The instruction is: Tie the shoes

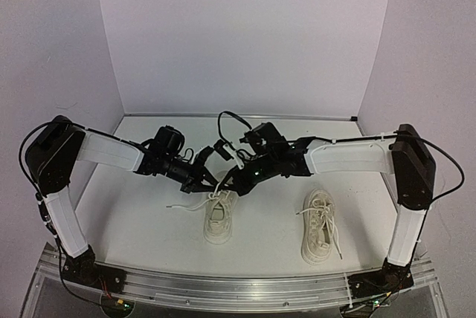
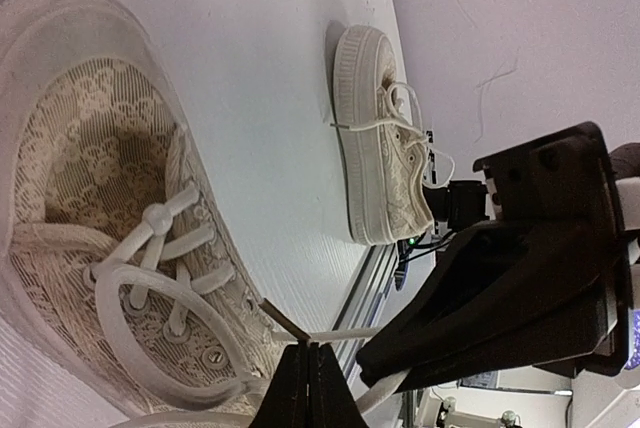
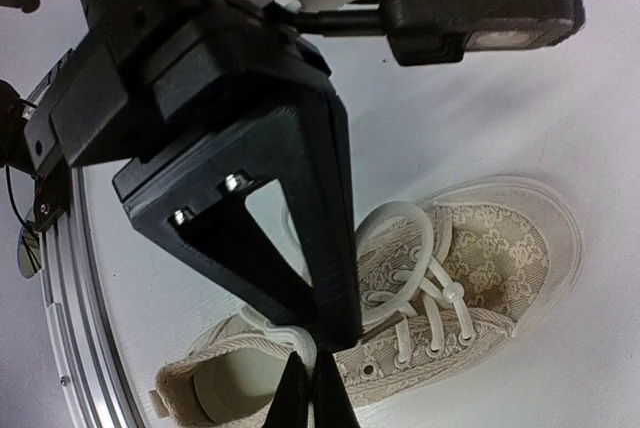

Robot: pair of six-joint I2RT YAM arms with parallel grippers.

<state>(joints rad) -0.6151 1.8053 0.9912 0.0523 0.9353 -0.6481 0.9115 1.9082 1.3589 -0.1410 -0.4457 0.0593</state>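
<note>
shoe (image 1: 221,219) nearer the left arm has its laces (image 2: 158,216) pinched by left gripper (image 2: 310,373) and right gripper (image 3: 308,383).

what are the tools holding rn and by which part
On the left shoe, the left tool pinches a lace near its tip; the right tool pinches another strand.

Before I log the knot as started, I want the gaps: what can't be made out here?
Top: how the laces run at the jaws, too small to trace.
Left wrist: the shoe's heel, cut off by the bottom edge.
Right wrist: part of the laces, behind the left jaws; the other shoe, out of frame.
</note>
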